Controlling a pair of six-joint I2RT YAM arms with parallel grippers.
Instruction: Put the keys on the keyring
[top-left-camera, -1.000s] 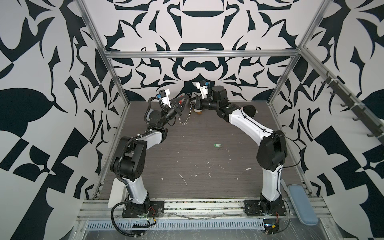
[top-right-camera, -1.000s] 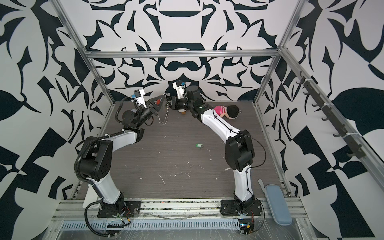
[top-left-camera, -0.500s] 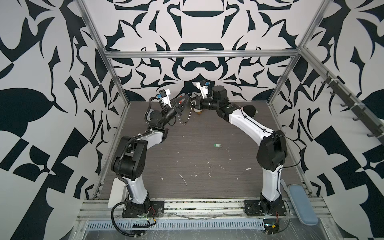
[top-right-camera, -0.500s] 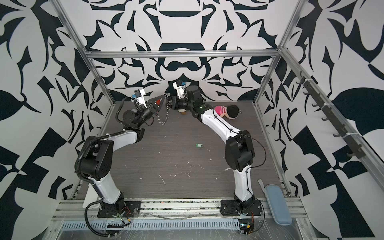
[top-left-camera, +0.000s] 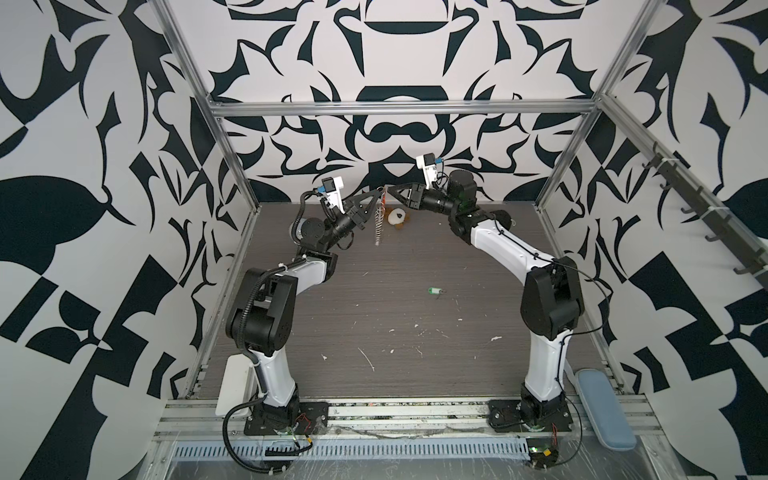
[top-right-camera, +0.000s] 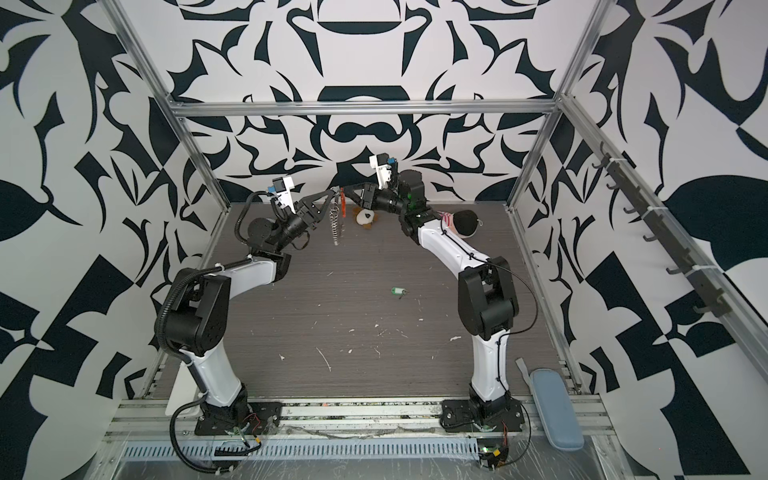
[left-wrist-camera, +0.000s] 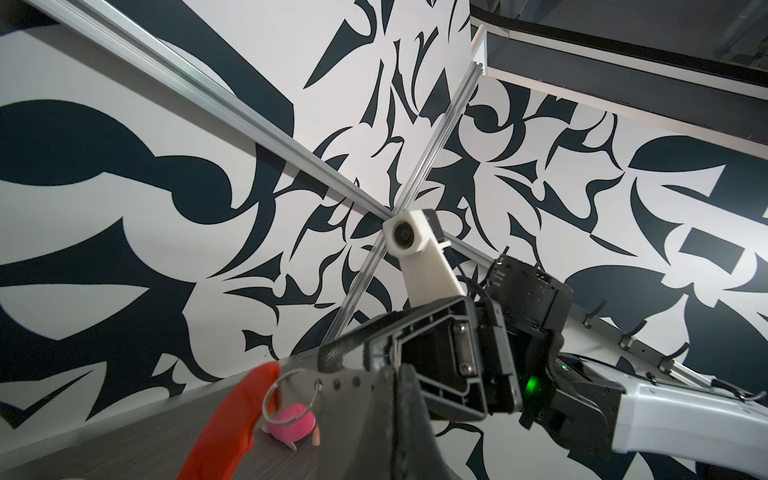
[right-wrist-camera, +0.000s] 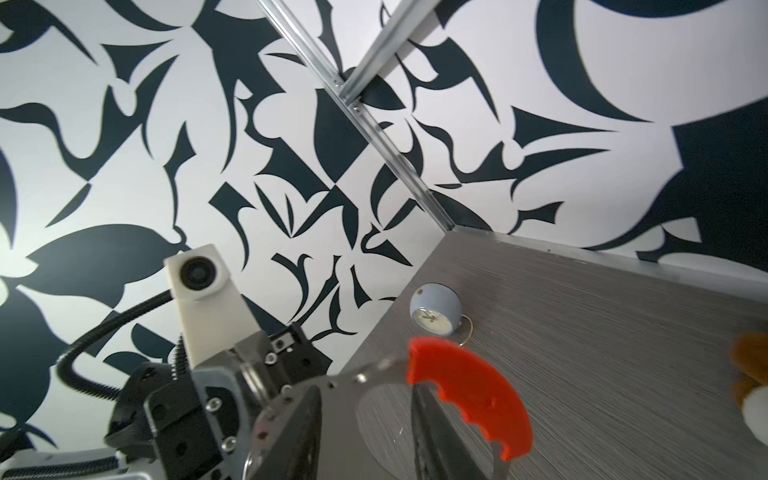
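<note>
Holding the keyring aloft by the back wall, my left pincer is clamped shut; right pincer at its orange strip, gap indeterminate. Green key tag lies well apart on the open grey table.

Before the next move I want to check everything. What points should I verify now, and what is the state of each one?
1. Left claw shut on the keyring, chain hanging above the table: ok.
2. Right claw gripping the orange-red strip: cannot tell.
3. Green key tag on the keyring: not ok; it lies on the table, away from both claws.
4. Nothing lying on the key tag: ok.
5. Plush toy apart from the chain: ok.
</note>
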